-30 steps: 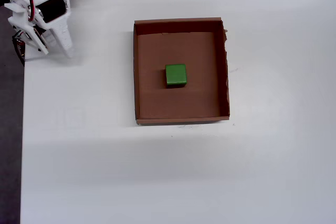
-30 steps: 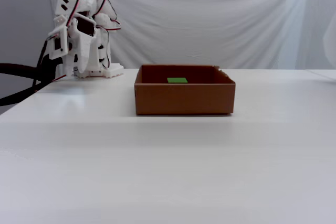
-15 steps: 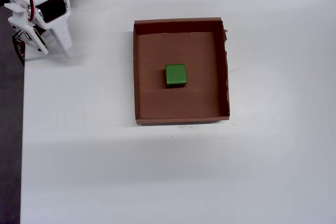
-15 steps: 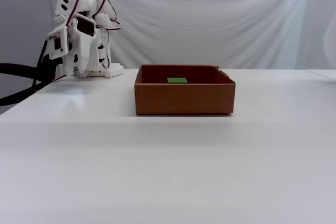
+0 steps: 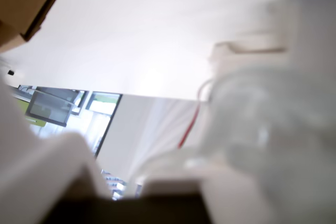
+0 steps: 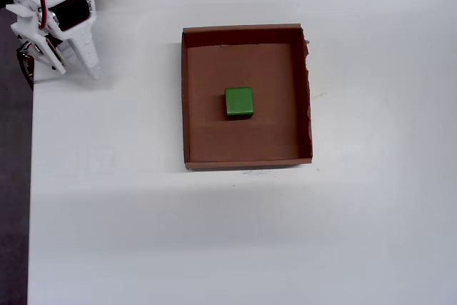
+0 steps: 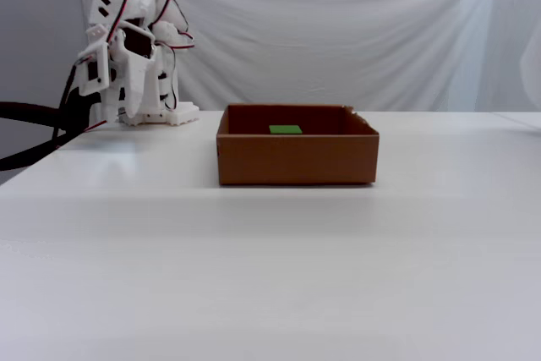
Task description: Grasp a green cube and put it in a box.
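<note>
The green cube lies near the middle of the brown cardboard box, free of the arm. From the side, in the fixed view, only the cube's top shows above the box wall. My gripper is folded back with the white arm at the table's far left corner, well clear of the box. It looks shut, with nothing in it, and it hangs downward in the fixed view. The wrist view is blurred; it shows white fingers and a corner of the box.
The white table's left edge runs just beside the arm, with dark floor beyond. A white cloth backdrop hangs behind the table. A black cable trails off at the left.
</note>
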### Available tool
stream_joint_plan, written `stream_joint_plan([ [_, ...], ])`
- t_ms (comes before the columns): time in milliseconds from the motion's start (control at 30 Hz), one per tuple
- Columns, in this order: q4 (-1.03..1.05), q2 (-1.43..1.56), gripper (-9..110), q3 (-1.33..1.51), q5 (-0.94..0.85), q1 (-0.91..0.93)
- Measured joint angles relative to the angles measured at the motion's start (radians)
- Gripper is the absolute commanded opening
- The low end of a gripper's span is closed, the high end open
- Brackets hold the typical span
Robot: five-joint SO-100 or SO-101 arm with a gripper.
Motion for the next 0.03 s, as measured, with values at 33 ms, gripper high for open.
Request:
stream_joint_plan([
  [33, 0.000, 0.000, 22, 0.000, 0.000, 0.000],
])
